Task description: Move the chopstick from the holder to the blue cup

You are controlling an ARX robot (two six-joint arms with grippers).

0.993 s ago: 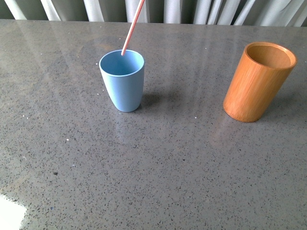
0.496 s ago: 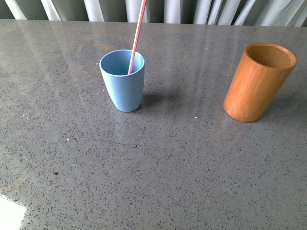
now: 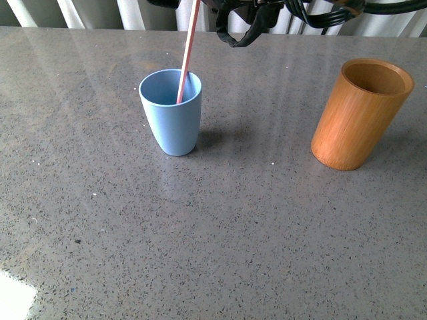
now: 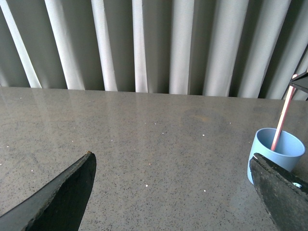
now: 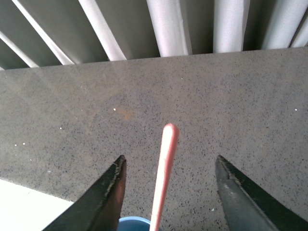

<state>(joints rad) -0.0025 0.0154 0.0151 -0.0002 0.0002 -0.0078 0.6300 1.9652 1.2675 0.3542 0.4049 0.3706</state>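
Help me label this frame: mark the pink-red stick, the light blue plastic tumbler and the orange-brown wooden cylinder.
pink-red stick (image 3: pixel 187 50), front view, mid shaft above the rim.
light blue plastic tumbler (image 3: pixel 173 127), front view, outer wall.
orange-brown wooden cylinder (image 3: pixel 353 123), front view, outer side.

Even daylight, frames sharp; pale streaks of glare on glossy worktop (image 3: pixel 220 227), blown-out white patch at its near left corner, soft shadow right of blue cup (image 3: pixel 171 111).
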